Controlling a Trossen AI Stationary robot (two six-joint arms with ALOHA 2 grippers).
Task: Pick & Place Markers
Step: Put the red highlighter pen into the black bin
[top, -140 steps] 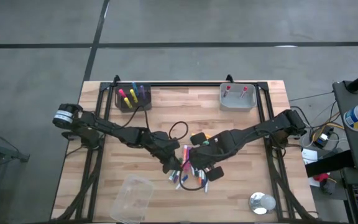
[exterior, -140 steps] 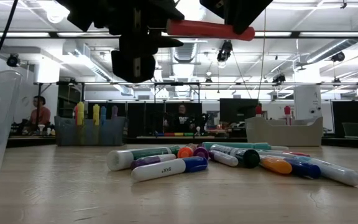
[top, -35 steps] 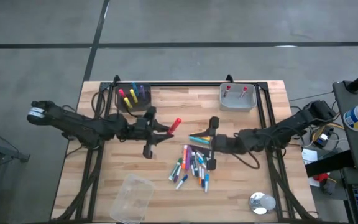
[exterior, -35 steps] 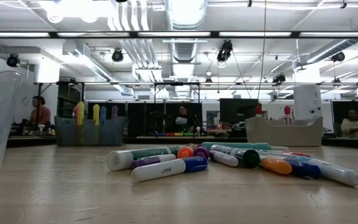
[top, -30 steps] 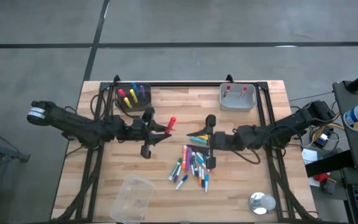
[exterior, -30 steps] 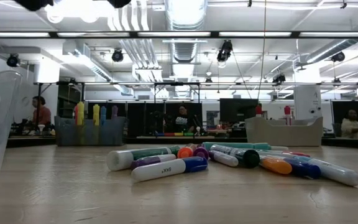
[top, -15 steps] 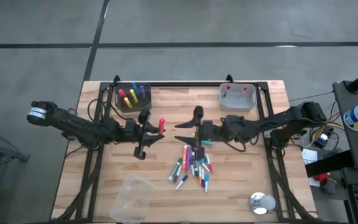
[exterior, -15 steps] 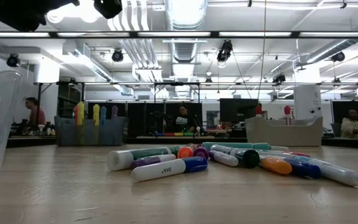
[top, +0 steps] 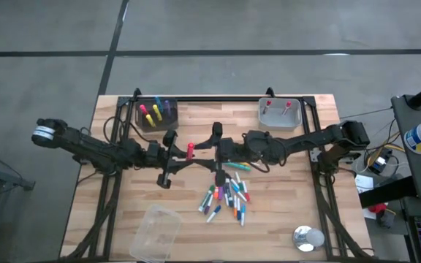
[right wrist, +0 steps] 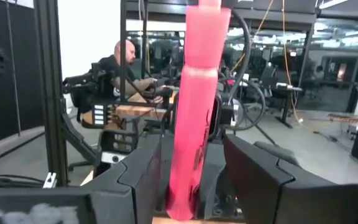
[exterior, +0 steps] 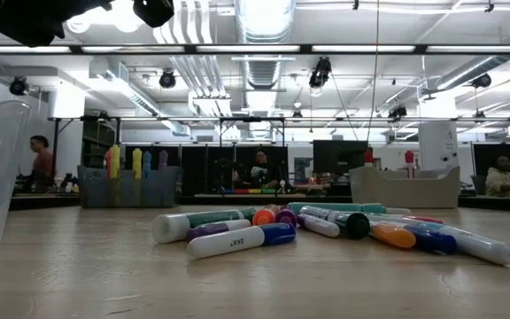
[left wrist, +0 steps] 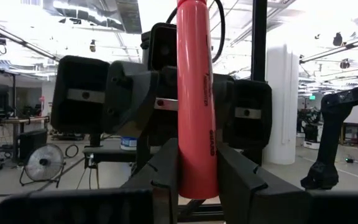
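My left gripper (top: 183,153) hovers above the table's middle, shut on a red marker (left wrist: 196,93) that stands upright. My right gripper (top: 205,150) faces it from the table's right and is open. Its two fingers (right wrist: 143,171) stand on either side of the same red marker (right wrist: 196,112), with a gap showing on one side. A pile of markers (top: 225,197) in mixed colours lies on the wood nearer the front edge, also in the low view (exterior: 326,226). One teal marker (top: 240,166) lies apart from it, under the right arm. My left gripper pinches the red marker's lower end (left wrist: 197,177) between its two fingers. The fingers come roughly level from the table's left, tipped a little upward, and lie across the marker. The marker stands upright above the fingers, lifted clear of the table.
A dark holder (top: 156,115) with upright markers stands at the far left. A grey bin (top: 280,117) with two red markers stands at the far right. A clear plastic tub (top: 156,232) lies near the front left, and a round metal lid (top: 308,237) near the front right.
My right gripper has travelled toward the table's left, up to the red marker, until its fingers flank it. My left gripper has drawn back slightly toward the left and tipped, and the marker has gone from slanted to upright.
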